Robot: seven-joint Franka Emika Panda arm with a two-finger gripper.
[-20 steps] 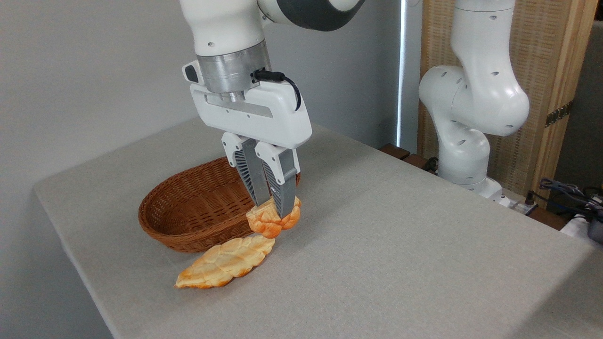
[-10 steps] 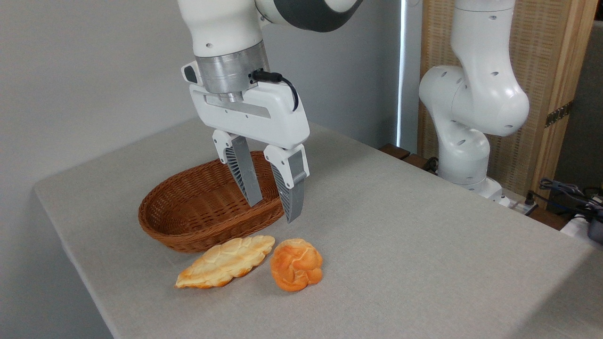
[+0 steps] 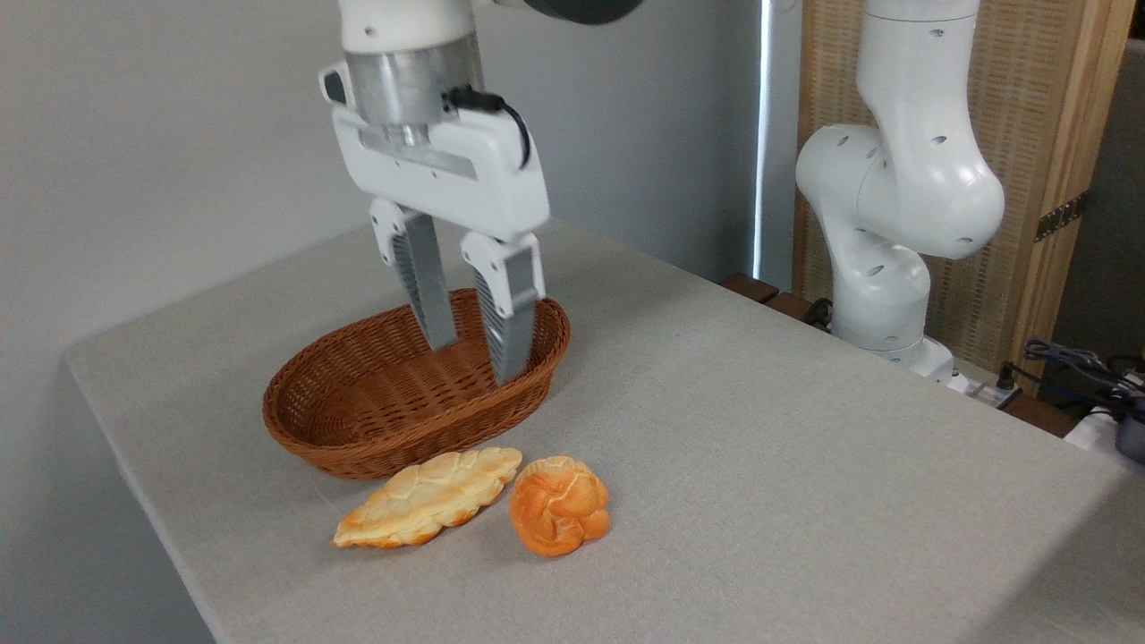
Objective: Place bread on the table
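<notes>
The bread (image 3: 560,505), a small knotted golden-orange bun, lies on the grey-beige table (image 3: 769,465) near its front edge, touching the tip of a long flat pale bread. My gripper (image 3: 476,360) hangs open above the wicker basket, up and to the left of the bun, with nothing between its fingers (image 3: 510,322). The bun is well apart from the gripper.
A brown oval wicker basket (image 3: 394,407) stands behind the breads. The long leaf-shaped bread (image 3: 429,496) lies in front of it. A second white robot arm (image 3: 894,197) stands at the table's far right edge, with cables (image 3: 1073,358) beside it.
The gripper opened and let the bun drop onto the table, then rose and moved left over the basket. The bun rolled slightly and settled beside the long bread.
</notes>
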